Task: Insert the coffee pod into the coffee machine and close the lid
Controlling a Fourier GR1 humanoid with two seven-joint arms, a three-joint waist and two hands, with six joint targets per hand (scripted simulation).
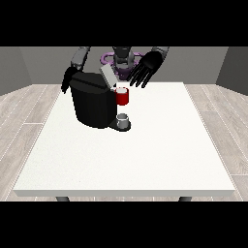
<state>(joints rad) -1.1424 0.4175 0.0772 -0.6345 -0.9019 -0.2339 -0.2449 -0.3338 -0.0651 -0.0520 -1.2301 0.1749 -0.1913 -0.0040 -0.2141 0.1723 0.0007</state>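
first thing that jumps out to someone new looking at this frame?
The big black coffee machine at the table's far left, with its grey lid tilted up. Next, the red part on the machine's front, above a small grey cup on the drip base. Then the hand at the view's right, fingers spread, hanging just above and beside that red part.

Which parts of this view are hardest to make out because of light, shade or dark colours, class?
Front view: the black coffee machine swallows its own detail; the hand at the view's left merges with it; the hand at the view's right stands out against the pale wall; the white table is evenly lit, with faint shadows.
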